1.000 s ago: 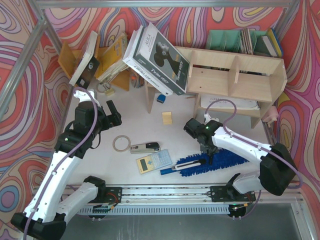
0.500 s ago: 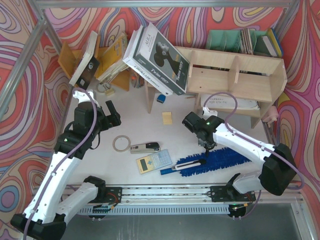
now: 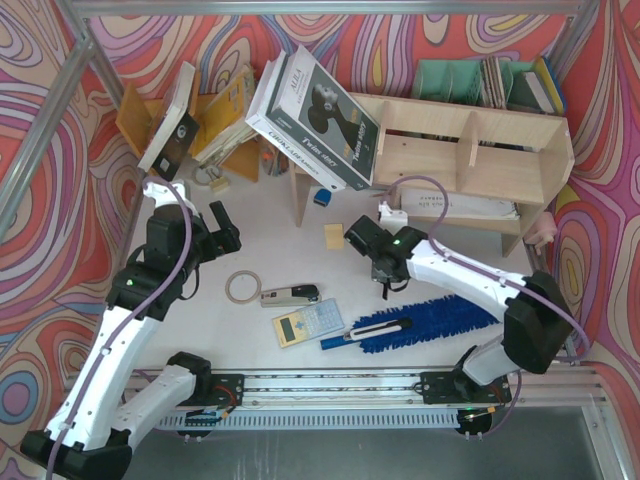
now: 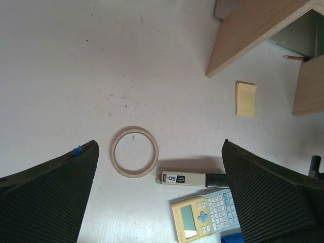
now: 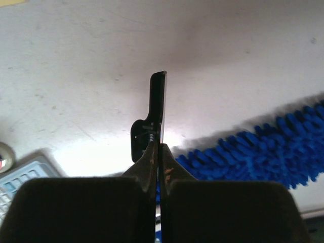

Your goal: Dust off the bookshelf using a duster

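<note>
White tabletop inside swirl-patterned walls. On my left, the left gripper hovers with its jaws spread wide above a tape ring, holding nothing. Toward the middle, the right gripper is pinched tight on a thin black clip, just above the table. The duster lies flat just beside it, ungripped. Beyond stands the bookshelf.

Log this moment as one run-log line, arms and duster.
left fingers open, empty, above ring | right fingers shut on thin black piece, beside duster | duster flat on table, unheld | bookshelf untouched
</note>
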